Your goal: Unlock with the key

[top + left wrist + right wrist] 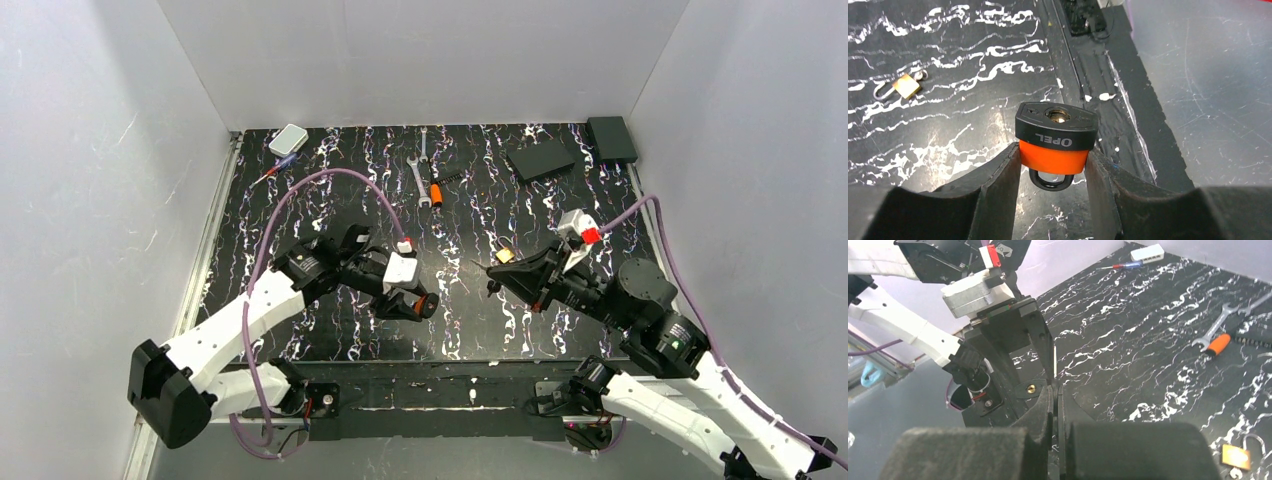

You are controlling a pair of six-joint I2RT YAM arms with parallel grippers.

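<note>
Left gripper [1053,153] clamped on the orange padlock [1055,135], keyhole face turned toward the right arm. Key [1054,362] sits right of the padlock, near but not touching, pinched in the closed right gripper [1055,388]. Blade looks aimed padlock-ward, off the keyhole line. Right arm's move.

Bright even light, soft shadows; foreground blurred
</note>
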